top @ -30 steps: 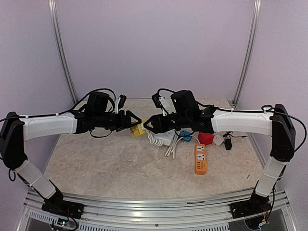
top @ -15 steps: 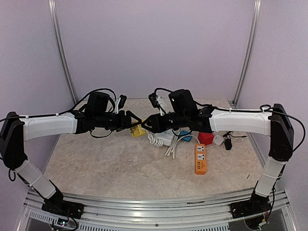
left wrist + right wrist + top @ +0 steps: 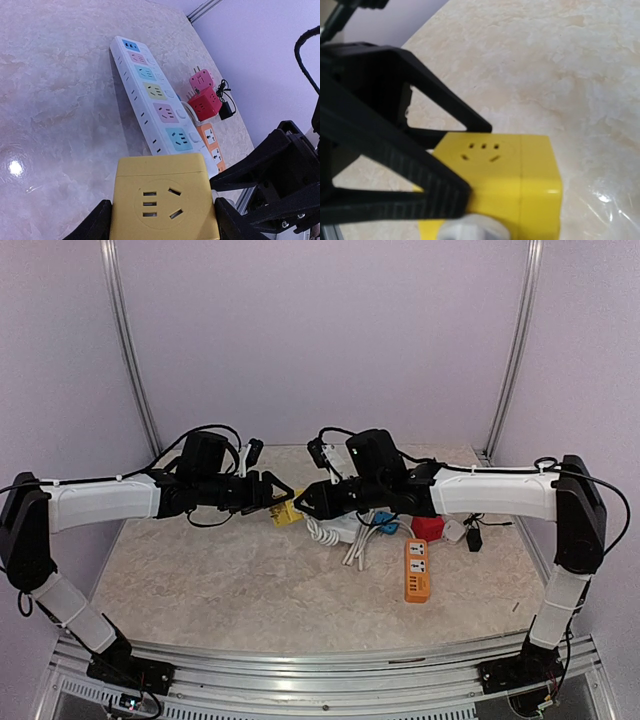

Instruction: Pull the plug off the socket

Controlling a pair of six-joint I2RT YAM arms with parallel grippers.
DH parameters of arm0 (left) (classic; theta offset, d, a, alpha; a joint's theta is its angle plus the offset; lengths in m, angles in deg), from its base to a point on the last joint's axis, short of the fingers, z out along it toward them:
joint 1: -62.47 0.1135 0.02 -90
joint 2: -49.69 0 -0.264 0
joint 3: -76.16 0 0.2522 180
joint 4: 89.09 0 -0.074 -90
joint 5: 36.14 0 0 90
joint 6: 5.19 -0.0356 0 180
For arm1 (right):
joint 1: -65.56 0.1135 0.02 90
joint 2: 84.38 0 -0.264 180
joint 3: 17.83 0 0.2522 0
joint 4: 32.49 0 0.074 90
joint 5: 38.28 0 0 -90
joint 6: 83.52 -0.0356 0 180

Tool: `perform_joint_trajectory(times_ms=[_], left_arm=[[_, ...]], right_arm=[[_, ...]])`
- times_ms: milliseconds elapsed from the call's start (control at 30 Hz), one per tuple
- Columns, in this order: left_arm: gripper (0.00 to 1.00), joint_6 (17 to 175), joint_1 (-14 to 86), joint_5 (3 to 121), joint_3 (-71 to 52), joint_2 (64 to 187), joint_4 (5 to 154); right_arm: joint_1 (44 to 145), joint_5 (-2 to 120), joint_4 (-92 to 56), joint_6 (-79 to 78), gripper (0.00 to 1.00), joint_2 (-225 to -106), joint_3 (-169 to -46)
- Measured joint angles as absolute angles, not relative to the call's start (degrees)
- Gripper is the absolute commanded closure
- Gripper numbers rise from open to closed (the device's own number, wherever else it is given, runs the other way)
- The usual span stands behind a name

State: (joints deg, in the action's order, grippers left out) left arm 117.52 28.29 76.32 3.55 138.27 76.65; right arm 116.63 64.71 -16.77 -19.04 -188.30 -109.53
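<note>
A yellow cube socket [image 3: 288,510] hangs above the table between the two arms. My left gripper [image 3: 281,502] is shut on it, a black finger on each side of the cube [image 3: 165,200]. A white plug [image 3: 475,231] sticks out of the cube's face [image 3: 520,175] at the bottom edge of the right wrist view. My right gripper [image 3: 303,500] points at that side of the cube, its tips right at the plug. Its own fingers do not show in the right wrist view, so how they stand on the plug is unclear.
A long white power strip [image 3: 150,95] with coloured sockets lies on the table below. Beside it are an orange strip [image 3: 417,570], a red cube [image 3: 427,527], a pink cube [image 3: 201,79], a black adapter [image 3: 474,538] and white cable loops [image 3: 322,530].
The right arm has crept a little to the left, bringing its gripper closer against the yellow cube. The left arm and the cube have stayed still.
</note>
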Motion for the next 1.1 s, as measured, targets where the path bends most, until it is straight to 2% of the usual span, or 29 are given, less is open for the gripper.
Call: perform_joint_trajectory(times_ms=[267,500,633,667,833,1100], left_arm=[[0.8,117.5,28.3,76.3,3.6,138.3,76.6],[0.8,117.5,28.3,76.2,3.6,138.3,76.4],[0.8,117.6,28.3,75.7,3.6,138.3,76.2],[0.8,117.6,28.3,75.6,3.6,138.3,76.1],[0.8,117.3,28.3,75.5,3.6,138.3,75.8],[0.8,116.6,28.4,76.0,4.4,138.3,77.2]], right_arm=[[116.9,64.5,-15.9,-19.0,0.67,-188.4,-109.5],[117.3,63.9,-15.6,-19.3,0.83,-188.4,-109.6],[117.3,63.2,-15.6,-19.8,0.99,-188.5,-109.6],[117.3,63.0,-15.6,-19.8,1.0,-188.5,-109.6],[117.2,62.9,-15.8,-20.2,1.0,-188.5,-109.5],[115.2,69.1,-23.7,-23.4,1.0,-188.0,-104.7]])
